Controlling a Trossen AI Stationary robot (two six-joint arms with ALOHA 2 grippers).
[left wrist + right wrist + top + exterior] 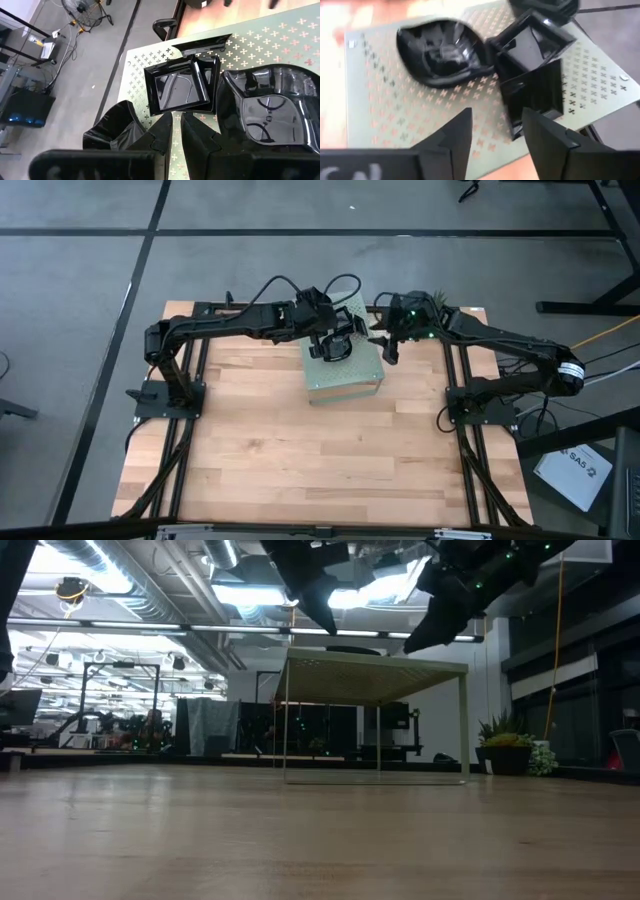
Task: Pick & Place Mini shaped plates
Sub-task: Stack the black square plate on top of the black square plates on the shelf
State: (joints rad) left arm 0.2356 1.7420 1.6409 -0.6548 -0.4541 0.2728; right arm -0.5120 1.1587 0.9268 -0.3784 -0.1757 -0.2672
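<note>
Several glossy black mini shaped plates lie on the top of the pale green perforated box [345,375] at the table's far middle. My left gripper [176,119] hovers over the box top, shut on nothing, near a square plate [177,90]. A wavy-rimmed plate [270,105] lies beside it and another dark plate [115,132] on its other side. My right gripper [495,125] is open above the box's right part, its fingers empty. In front of it lie stacked square plates [532,90] and an oval wavy plate [440,50]. My left gripper holds nothing between its two fingertips, which are above and short of the square plate's near rim [172,113]. The fingers slant down from the table's left side. The plate tilts up ahead of the fingers; whether its far edge rests on the plates behind it, I cannot tell.
The box stands on thin legs [285,720] with open space beneath its top. Both arms crowd together over it [360,330]. The bare wooden tabletop [320,460] stretches from the box to the near edge. Black frame rails [190,450] run along both sides.
</note>
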